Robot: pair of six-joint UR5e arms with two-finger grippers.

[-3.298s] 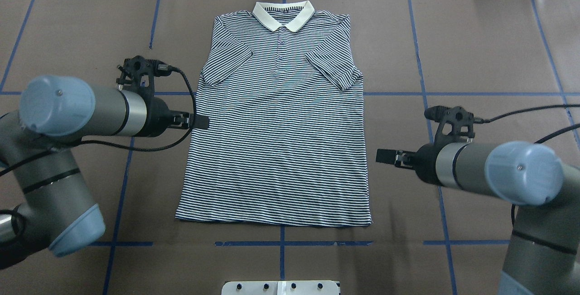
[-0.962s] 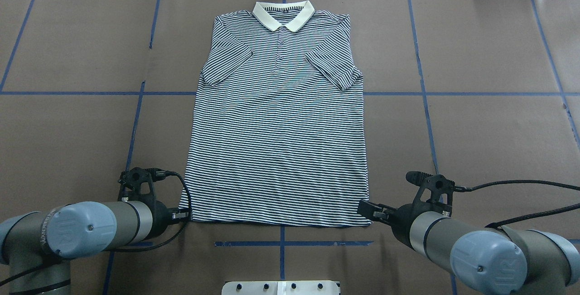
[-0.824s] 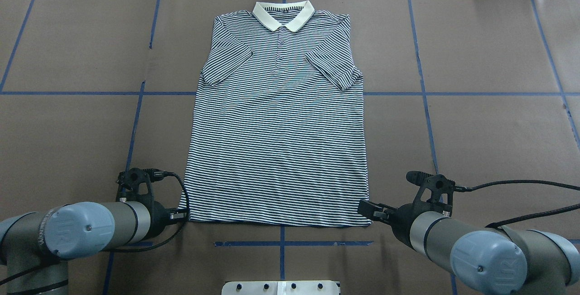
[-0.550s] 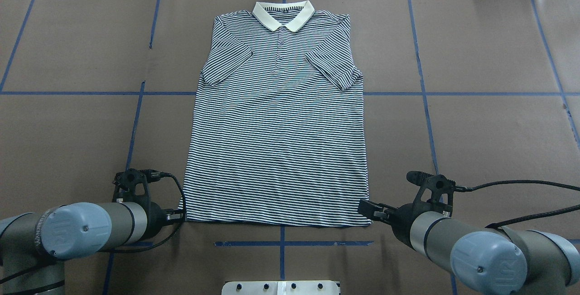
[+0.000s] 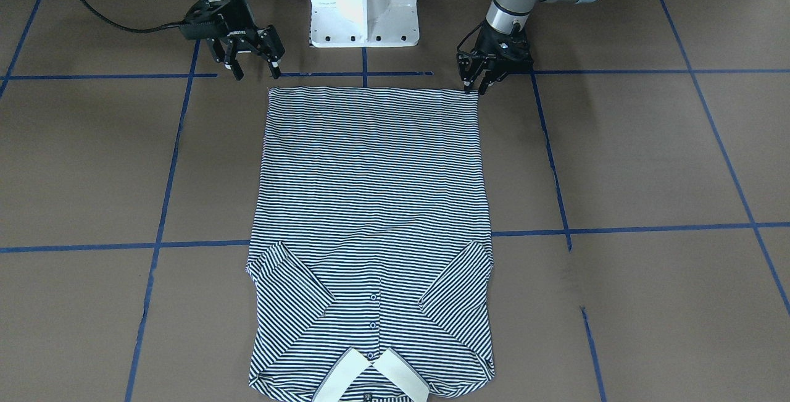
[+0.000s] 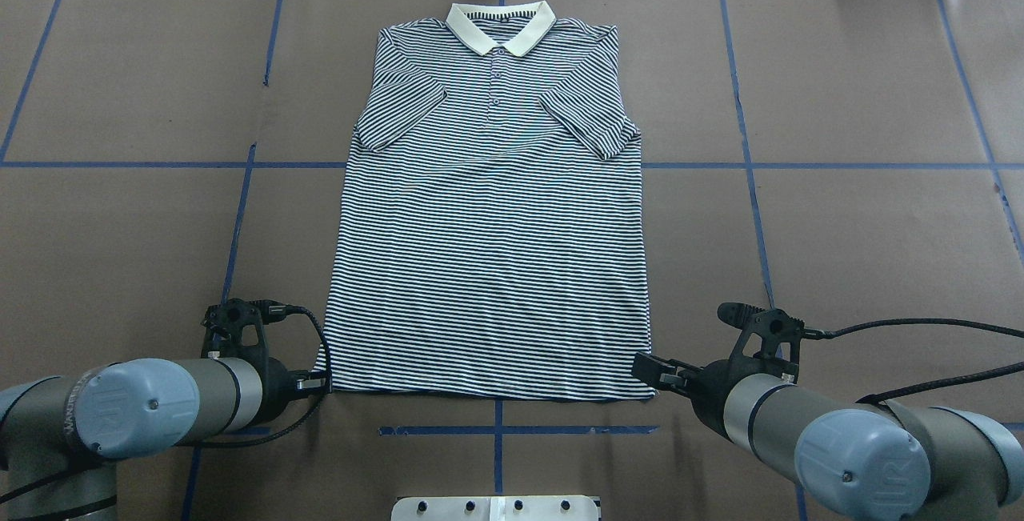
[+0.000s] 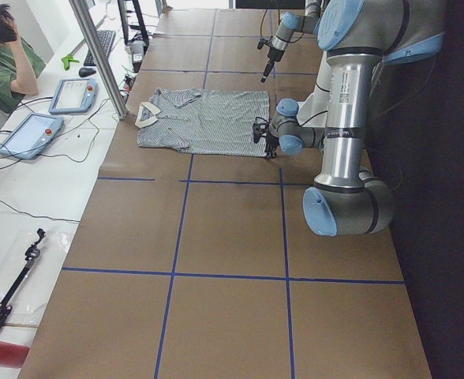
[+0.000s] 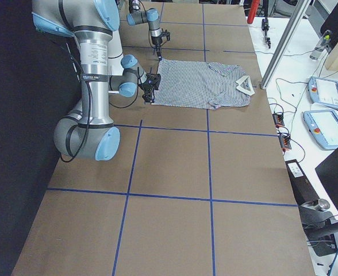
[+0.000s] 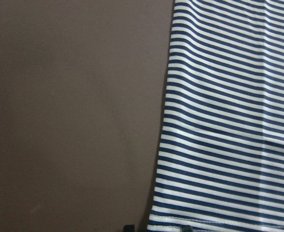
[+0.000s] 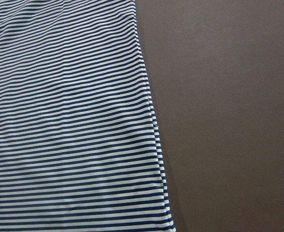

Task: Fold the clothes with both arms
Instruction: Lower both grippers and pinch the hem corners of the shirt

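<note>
The brown counter [image 6: 120, 249] carries the striped polo shirt [image 6: 492, 265] spread flat, collar away from the robot and sleeves folded inward, so its hem faces both arms. The left gripper [image 5: 477, 85] sits at one hem corner, jaws narrowly parted and ungrasping. The right gripper [image 5: 253, 70] hangs spread wide just beside the other corner, probably to lift the hem together.

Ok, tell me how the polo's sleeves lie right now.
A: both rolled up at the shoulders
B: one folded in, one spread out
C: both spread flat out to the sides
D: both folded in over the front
D: on the polo shirt, both sleeves lie folded inward on the striped front, their cuffs slanting toward the button placket. Neither sticks out past the body's side edges.
</note>
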